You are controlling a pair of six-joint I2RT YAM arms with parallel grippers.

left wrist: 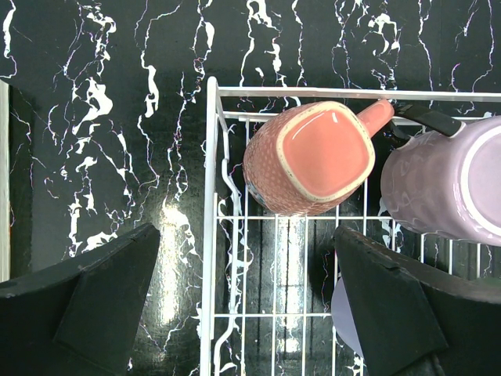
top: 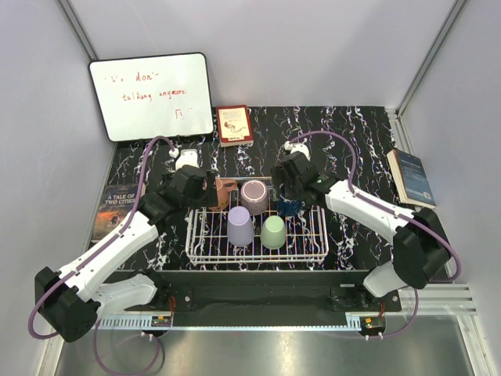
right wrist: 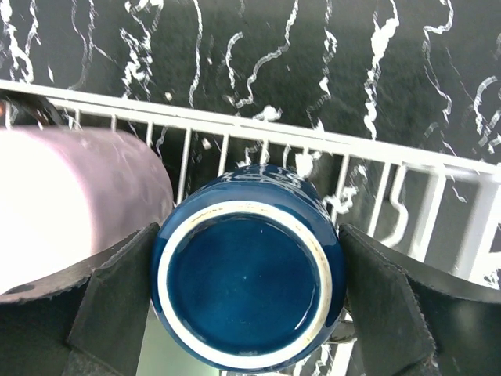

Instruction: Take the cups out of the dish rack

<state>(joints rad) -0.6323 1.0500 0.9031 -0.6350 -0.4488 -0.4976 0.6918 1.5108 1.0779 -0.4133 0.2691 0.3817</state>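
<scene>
Counted five cups, all sitting in the white wire-grid dish rack [top: 309, 235] in the middle of the black white-veined marble table [top: 360, 133]. The near row has a lavender plastic tumbler [top: 240, 225] on the left and a light green tumbler [top: 273, 232] just to its right. The far row, left to right, is a terracotta-pink cup with a squarish base [left wrist: 309, 157], a mauve cup [top: 254, 196] and a dark blue glazed cup [right wrist: 246, 286].

As far as I can tell they're all mouth down, bases up, long axes pretty much vertical. The terracotta one has a stubby handle poking right toward the mauve one.

Two arms, both reaching in from the near edge and angling toward each other, wrists bent down over the far row. The left gripper [left wrist: 244, 243] hangs over the rack's far left corner, spread wide and holding nothing. One finger is outside the rack's left wall and the other is inside, with the terracotta cup just past the tips.

The right gripper [right wrist: 246, 258] straddles the dark blue glazed cup. Its fingers sit against both sides, so it looks like a pinch, with the cup down in the rack.

Also around: one whiteboard [top: 150, 95] with red scribble at far left, and three books: a red-brown book [top: 234, 125] at the far edge, a dark blue book [top: 413, 177] on the right and a dark paperback [top: 109, 210] on the left.
</scene>
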